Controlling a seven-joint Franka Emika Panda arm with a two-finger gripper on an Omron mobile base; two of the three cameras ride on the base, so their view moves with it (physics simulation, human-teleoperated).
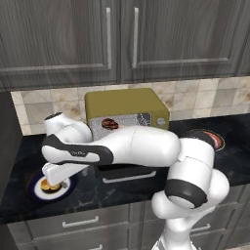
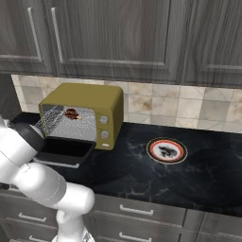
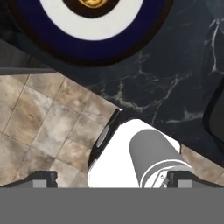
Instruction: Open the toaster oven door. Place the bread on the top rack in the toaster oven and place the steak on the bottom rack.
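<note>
The boxy olive-yellow toaster oven [image 1: 128,103] is set against the tiled wall. Its black glass door [image 1: 128,174] is folded down flat in front of it, so the cavity can be reached. Left of the oven, a blue-rimmed white plate [image 1: 32,191] is hovered over by the two-finger gripper [image 1: 53,178], jaws spread wide and empty, apparently for a grasp. The golden-brown roll [image 3: 89,3] lies on that plate. A dark piece [image 2: 72,113], likely the steak, is seen inside the oven; its rack cannot be told.

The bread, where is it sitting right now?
The bread sits on a blue-rimmed plate at the counter's left end in the left base view, left of the toaster oven's lowered door, near the open pincer but off to one side.
</note>
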